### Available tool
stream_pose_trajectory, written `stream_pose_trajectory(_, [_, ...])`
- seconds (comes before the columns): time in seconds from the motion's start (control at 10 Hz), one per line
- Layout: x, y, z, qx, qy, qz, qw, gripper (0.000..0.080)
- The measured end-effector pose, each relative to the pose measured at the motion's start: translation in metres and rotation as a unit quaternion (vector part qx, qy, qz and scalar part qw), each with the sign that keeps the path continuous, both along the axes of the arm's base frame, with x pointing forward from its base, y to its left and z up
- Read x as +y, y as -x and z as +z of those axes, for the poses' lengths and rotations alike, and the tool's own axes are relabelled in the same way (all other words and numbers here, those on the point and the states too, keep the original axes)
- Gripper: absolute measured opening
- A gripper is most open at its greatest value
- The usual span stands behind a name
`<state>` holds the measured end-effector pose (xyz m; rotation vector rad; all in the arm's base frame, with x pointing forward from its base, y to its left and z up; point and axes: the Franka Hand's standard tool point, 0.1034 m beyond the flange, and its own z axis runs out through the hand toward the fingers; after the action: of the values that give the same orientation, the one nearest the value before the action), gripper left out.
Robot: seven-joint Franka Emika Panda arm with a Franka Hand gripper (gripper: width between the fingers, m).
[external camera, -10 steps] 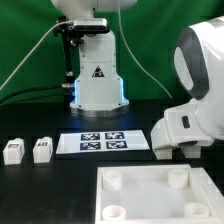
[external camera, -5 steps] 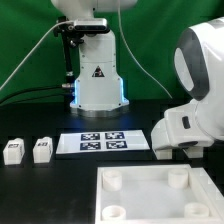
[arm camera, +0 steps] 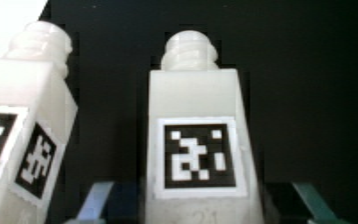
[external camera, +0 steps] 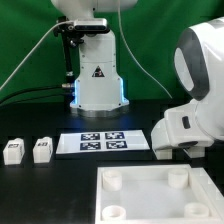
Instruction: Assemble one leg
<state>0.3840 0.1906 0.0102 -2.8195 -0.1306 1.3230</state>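
In the wrist view a white leg with a black-and-white tag on its face lies on the black table, its knobbed end pointing away. My gripper is closed on it. One fingertip and the other show on either side, each against the leg. A second leg lies right beside it. In the exterior view my fingers are hidden behind the arm's white body. Two more small legs lie at the exterior view's left.
The marker board lies flat in the middle of the table. The big white rimmed panel with round corner sockets fills the front right. The robot base stands at the back before a green screen.
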Motion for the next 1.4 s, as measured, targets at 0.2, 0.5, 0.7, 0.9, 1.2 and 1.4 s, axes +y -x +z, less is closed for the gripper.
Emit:
stream_pose_trajectory(0.2, [0.0, 0.0, 0.0, 0.0, 0.0, 0.0, 1.0, 0.029])
stream_pose_trajectory(0.5, [-0.015, -0.026, 0.04, -0.005, -0.023, 0.007, 1.0, 0.029])
stream_pose_trajectory(0.7, [-0.032, -0.061, 0.081, -0.064, -0.05, 0.006, 0.997, 0.029])
stream_pose_trajectory(0.9, [-0.053, -0.084, 0.13, -0.179, -0.054, -0.003, 0.982, 0.0291])
stream_pose_trajectory(1.2, [-0.057, -0.097, 0.142, -0.336, -0.054, -0.012, 0.94, 0.0291])
stream_pose_trajectory(1.4, [-0.063, -0.103, 0.143, -0.434, -0.058, -0.009, 0.899, 0.0291])
